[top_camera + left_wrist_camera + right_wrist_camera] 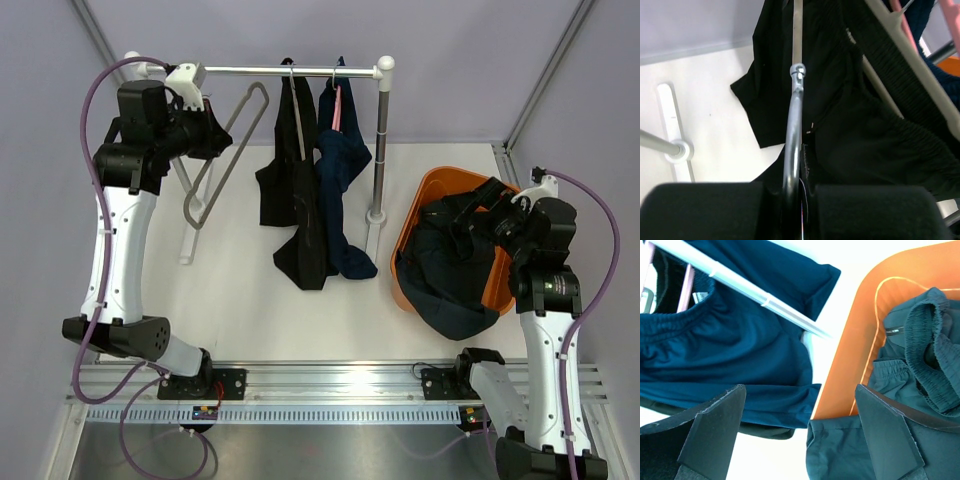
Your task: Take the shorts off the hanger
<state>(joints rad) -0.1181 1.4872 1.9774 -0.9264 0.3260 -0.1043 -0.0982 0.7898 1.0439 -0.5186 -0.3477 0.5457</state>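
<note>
My left gripper (213,135) is shut on an empty grey hanger (232,140) held left of the clothes. In the left wrist view the fingers (705,210) clamp its shiny metal wire (793,140). Black shorts (297,200) hang from the rack bar (290,70) and fill the left wrist view (855,115). Navy blue shorts (345,185) hang next to them on a pink hanger (337,105). Dark teal shorts (450,275) lie in the orange basket (405,250). My right gripper (480,215) is open and empty over the basket, above the teal shorts (900,385).
The rack's upright post (380,140) stands between the hanging shorts and the basket, its white foot (188,235) on the left. Metal rails (330,385) run along the near edge. Grey walls close in the back and sides.
</note>
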